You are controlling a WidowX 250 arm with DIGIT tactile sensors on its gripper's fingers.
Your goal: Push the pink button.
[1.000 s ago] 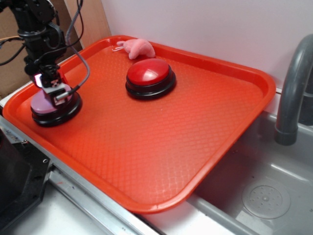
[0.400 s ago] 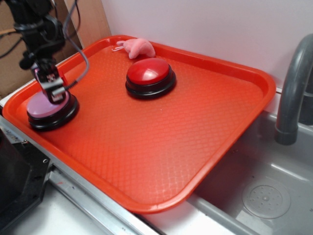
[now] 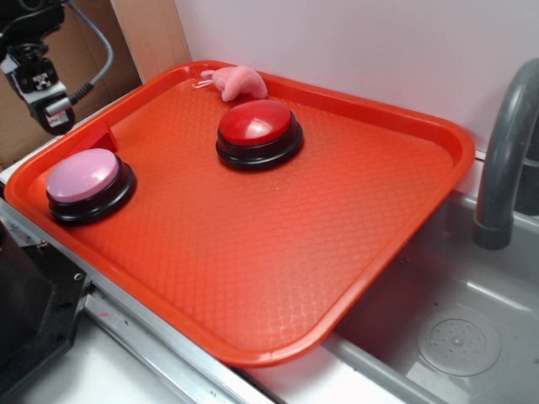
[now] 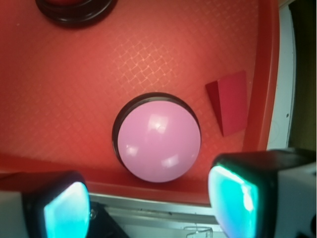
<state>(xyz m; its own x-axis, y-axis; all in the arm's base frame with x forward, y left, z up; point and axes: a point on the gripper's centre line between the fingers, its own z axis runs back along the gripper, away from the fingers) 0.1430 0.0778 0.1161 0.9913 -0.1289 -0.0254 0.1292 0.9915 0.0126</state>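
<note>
Gripper [image 4: 148,208] spread, hanging above the pink button [image 3: 82,177].
The button sits just inside the orange tray [image 3: 404,227], its 9 o'clock rim.

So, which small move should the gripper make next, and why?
Probably a further small lift away. The gripper hangs open, above and clear of the round pale pink plastic button on its black base, which sits untouched on the red plastic tray. Whether a press registered cannot be seen.
</note>
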